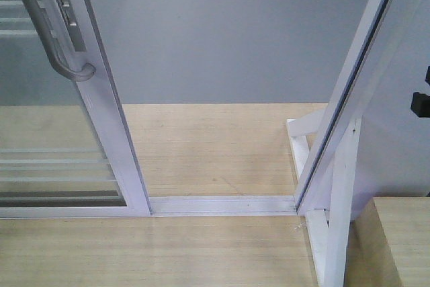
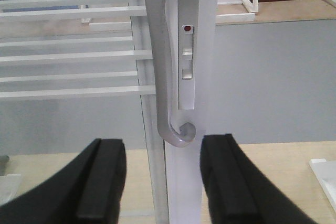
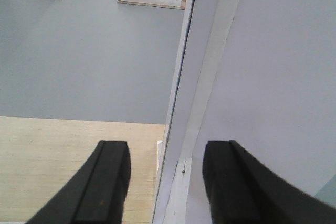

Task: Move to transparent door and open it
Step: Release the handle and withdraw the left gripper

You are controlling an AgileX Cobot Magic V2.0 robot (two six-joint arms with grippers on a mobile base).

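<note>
At nine o'clock in your front view stands the transparent door (image 1: 101, 119), slid aside so that a clear gap separates its stile from the white slanted post (image 1: 346, 92) at three o'clock. The floor track (image 1: 222, 204) runs bare between them at six o'clock. By that evidence the door appears largely open already; whether it has reached full travel cannot be told.

Your left gripper (image 2: 163, 182) has its fingers spread apart, one on each side of the stile, holding nothing. The curved grey pull handle (image 2: 163, 66) sits at twelve o'clock of that gripper, its hooked lower end just above the gap between the fingers. The lock plate (image 2: 188, 40) lies just beside the handle, toward one o'clock.

Your right gripper (image 3: 165, 182) is likewise spread and empty, its fingers straddling the edge of the fixed white frame (image 3: 202, 77).

Risks, as judged:
- Closing the left fingers here would pinch the stile below the handle, not the handle itself; the pads could slip on smooth metal.
- Raising the left gripper carelessly could snag the hooked handle tip.
- Advancing the right gripper would strike the frame edge between its fingers.
- Pushing the door off-axis could bind it in the track.
</note>
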